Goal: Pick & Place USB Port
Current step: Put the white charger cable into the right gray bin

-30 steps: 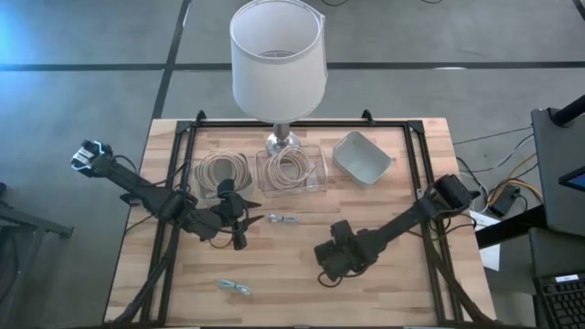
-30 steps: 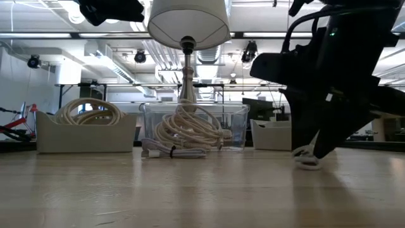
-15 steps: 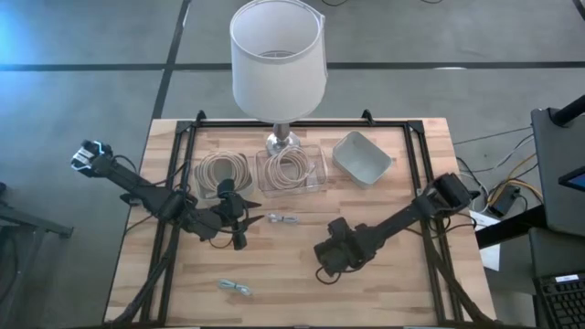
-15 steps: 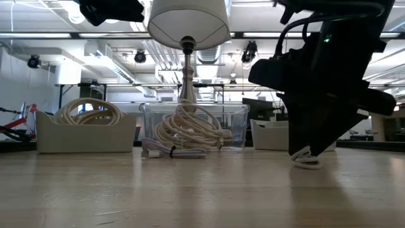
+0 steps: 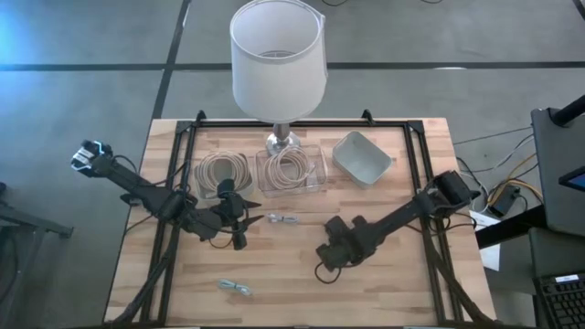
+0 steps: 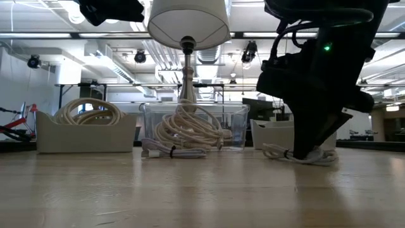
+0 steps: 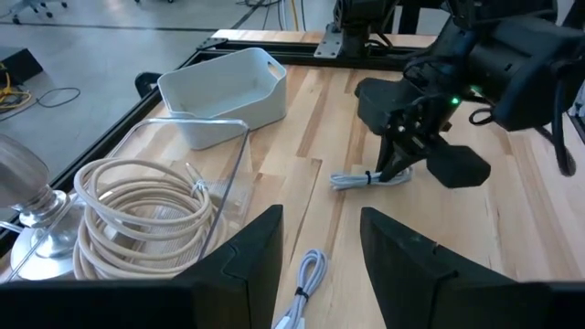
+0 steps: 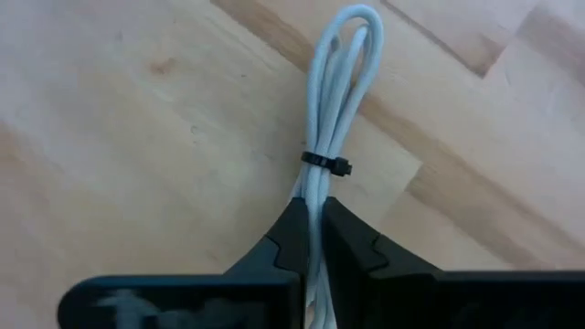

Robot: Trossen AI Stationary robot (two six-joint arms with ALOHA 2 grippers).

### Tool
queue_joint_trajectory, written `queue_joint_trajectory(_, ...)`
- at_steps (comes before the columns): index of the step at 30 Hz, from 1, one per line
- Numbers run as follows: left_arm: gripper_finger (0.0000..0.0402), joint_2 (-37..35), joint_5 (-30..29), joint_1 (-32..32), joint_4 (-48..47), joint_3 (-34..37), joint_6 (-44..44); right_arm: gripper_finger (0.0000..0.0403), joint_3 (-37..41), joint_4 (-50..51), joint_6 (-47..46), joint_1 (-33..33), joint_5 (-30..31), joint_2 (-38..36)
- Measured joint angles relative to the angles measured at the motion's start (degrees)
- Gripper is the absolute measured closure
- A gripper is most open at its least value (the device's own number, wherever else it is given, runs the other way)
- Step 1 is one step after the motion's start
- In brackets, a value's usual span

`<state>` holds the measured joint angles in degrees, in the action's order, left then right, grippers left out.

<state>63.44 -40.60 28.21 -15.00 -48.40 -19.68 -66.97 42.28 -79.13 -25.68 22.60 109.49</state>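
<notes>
Standing at the desk (image 5: pixel 402 274), I noted the right gripper (image 8: pixel 313 239) down at the wooden surface near the middle-right, clenched on a small bundled white USB cable (image 8: pixel 336 100). The wrist view showed both dark fingers (image 8: pixel 289 239) pinching the strands just below a black tie (image 8: pixel 326 164) that cinched the loops together, with the free loop end lying flat on the wood beyond the tips. From the low view the cable (image 6: pixel 302 156) lay on the desk under the gripper, not lifted. The left gripper (image 7: pixel 318 251) waited over the left half of the desk, its fingers standing apart with nothing between them; a second loose cable (image 7: pixel 304 291) lay just ahead of it, and a third (image 5: pixel 237 288) sat near the front edge. Behind were a clear bin (image 5: pixel 316 179) of coiled cord, a second coil (image 5: pixel 222 169) beside it, an empty white bin (image 5: pixel 361 157) and a lamp (image 5: pixel 277 55). Judgement: the bundle looked very light and limp, with a smooth jacket likely to slip if pinched on one strand only. Holding all the strands together close to the tie seemed the soundest purchase, since the tie keeps them from spreading. The loop end would probably droop and swing on lifting, and could snag a bin rim on the way in.
</notes>
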Motion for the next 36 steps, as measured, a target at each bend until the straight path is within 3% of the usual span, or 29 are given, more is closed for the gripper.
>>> queue_joint_trajectory(14,0.0250,-0.01,0.01,0.00,-0.04,0.86,-0.66,0.0386,-0.88,14.98,2.92,0.27,17.07,-12.75)
queue_joint_trajectory(22,0.0250,-0.02,0.00,0.00,1.06,2.71,-5.22,0.0385,0.92,17.64,7.89,3.16,25.30,-20.20)
queue_joint_trajectory(36,0.0250,-0.02,0.00,0.00,1.45,2.80,-5.71,0.0385,7.66,17.31,18.25,18.97,26.00,-29.23)
